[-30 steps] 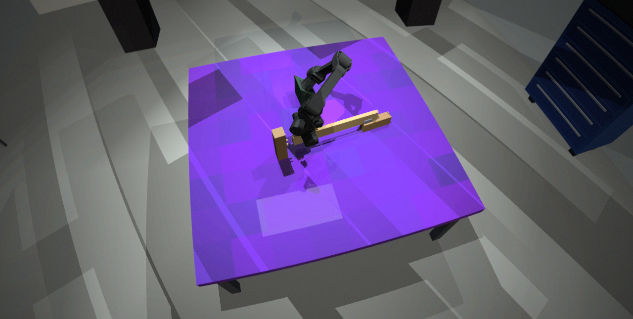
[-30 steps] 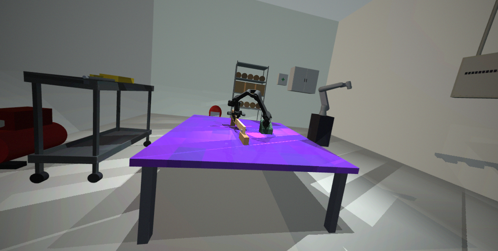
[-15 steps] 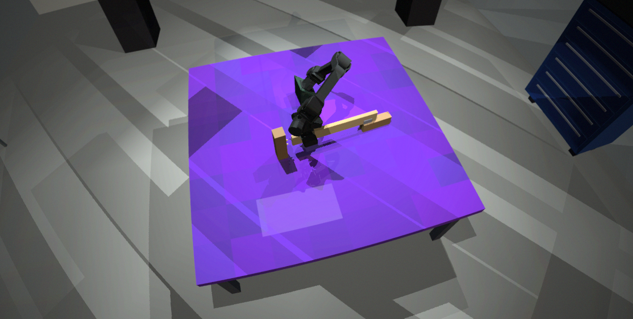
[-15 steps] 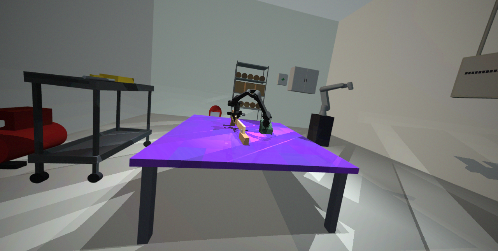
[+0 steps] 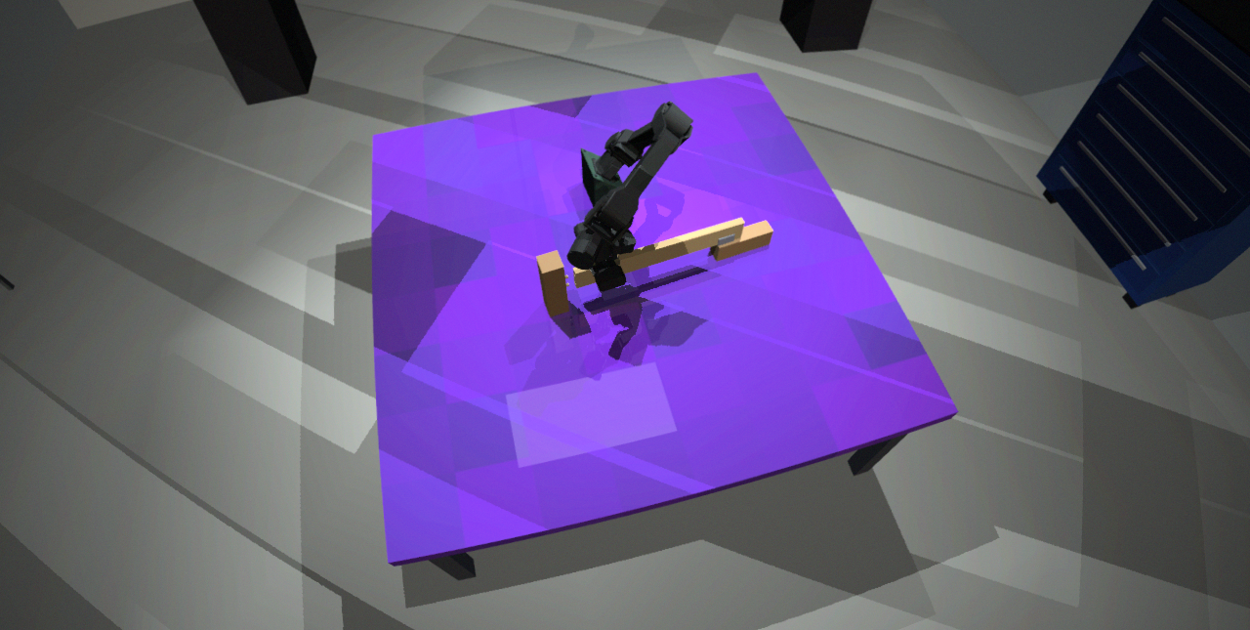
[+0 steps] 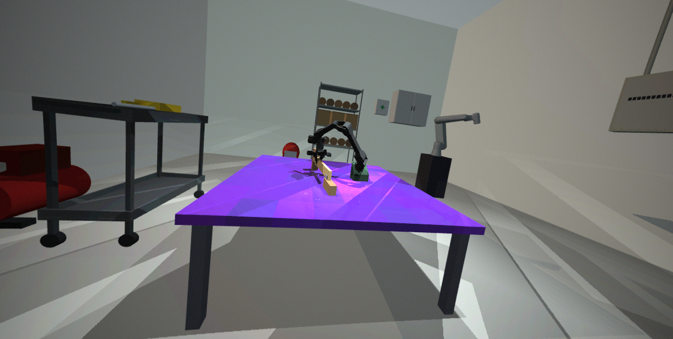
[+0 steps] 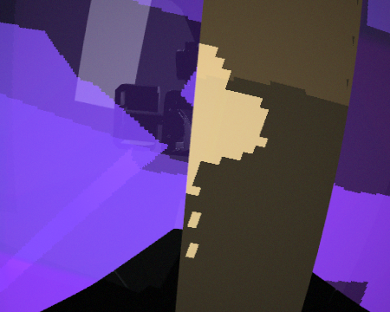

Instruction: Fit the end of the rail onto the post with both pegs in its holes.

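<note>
The wooden rail (image 5: 677, 248) (image 6: 325, 169) (image 7: 264, 195) runs from the post toward the footboard block (image 5: 753, 239) (image 6: 330, 188), with its far end at the grey bracket (image 5: 726, 238). My gripper (image 5: 609, 274) (image 7: 216, 246) is shut on the rail close to its near end, which is off the table, its shadow lying apart from it. The upright post (image 5: 552, 285) (image 6: 314, 163) stands just beyond that end. A small gap shows between them, with the pegs (image 5: 566, 279) in it. The holes in the rail's end are hidden, so peg alignment cannot be told.
The purple table (image 5: 786, 346) (image 6: 263, 200) bears the arm's green base (image 6: 359, 173) behind the rail. The arm reaches over the rail from that side. A wheeled cart (image 6: 126, 113), a shelf rack (image 6: 339, 87) and a blue drawer cabinet (image 5: 1145, 136) stand away from the table.
</note>
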`<state>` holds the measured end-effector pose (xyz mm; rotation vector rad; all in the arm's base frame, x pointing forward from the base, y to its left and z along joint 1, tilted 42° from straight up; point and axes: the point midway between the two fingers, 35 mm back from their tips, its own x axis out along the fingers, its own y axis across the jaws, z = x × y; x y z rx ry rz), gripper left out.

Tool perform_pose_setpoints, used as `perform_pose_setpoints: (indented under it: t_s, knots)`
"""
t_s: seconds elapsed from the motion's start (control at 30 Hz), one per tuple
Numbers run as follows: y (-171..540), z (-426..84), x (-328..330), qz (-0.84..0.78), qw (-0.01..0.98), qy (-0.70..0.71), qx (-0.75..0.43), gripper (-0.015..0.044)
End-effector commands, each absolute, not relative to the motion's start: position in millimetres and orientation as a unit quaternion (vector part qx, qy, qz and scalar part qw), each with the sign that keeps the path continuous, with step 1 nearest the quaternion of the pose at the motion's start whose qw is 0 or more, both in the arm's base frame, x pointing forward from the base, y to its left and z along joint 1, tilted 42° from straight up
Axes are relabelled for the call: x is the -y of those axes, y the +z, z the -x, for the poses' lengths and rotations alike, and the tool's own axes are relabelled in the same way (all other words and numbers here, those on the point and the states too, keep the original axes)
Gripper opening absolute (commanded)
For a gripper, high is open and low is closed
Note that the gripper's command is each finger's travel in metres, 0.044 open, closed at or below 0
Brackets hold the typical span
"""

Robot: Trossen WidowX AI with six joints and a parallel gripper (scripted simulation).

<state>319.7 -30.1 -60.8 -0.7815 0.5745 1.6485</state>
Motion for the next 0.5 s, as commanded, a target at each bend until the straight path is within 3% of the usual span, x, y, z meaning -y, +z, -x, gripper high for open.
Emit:
perform_pose_setpoints:
  t_s: [0.0, 0.47]
  knots:
    - [-60.8, -321.3, 34.0, 0.337, 0.578, 0.702, -0.245, 0.0000]
    - [-63.6, -322.0, 36.8, 0.337, 0.578, 0.702, -0.245, 0.0000]
